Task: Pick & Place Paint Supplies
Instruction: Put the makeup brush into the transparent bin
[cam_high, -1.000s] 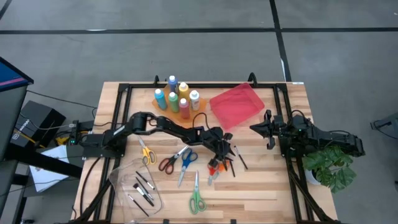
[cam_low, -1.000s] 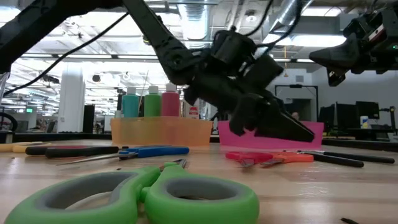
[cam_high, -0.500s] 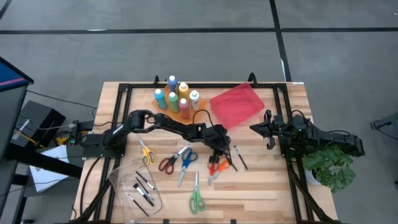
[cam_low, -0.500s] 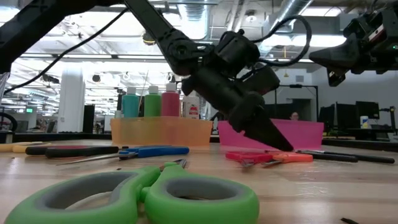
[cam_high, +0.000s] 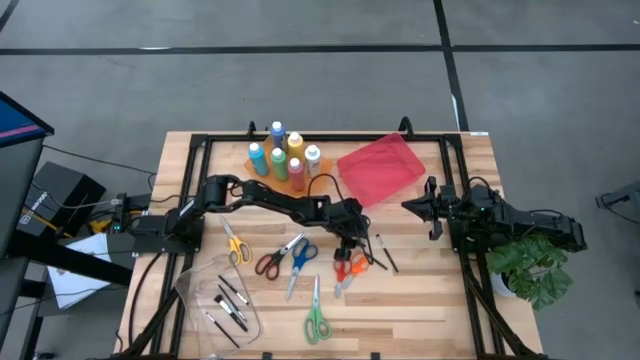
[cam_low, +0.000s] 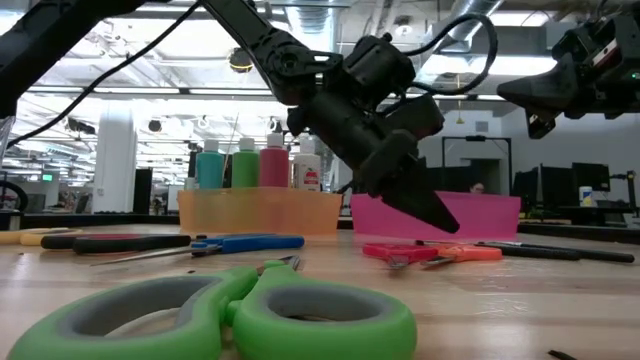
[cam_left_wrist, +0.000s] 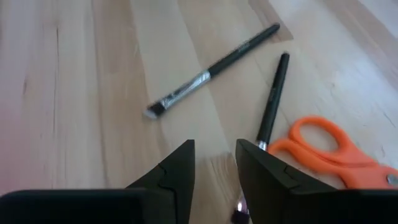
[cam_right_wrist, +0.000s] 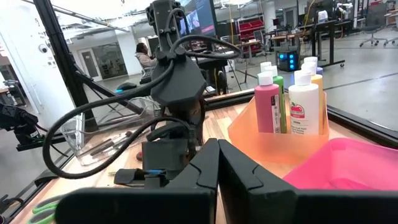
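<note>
Left gripper (cam_high: 352, 248) has retreated, jaws part-open, empty; brushes (cam_left_wrist: 211, 67) lie diagonally beside orange scissors (cam_left_wrist: 323, 152).

place: robotics lab | evidence: framed wooden table (cam_high: 420, 300); exposed ceiling ducts (cam_low: 470, 12); monitors (cam_right_wrist: 202, 15)

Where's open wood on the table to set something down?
Bare wood lies along the near edge right of the green scissors, and between the red tray and the right gripper. Crowded: mid-table, around the left gripper.
</note>
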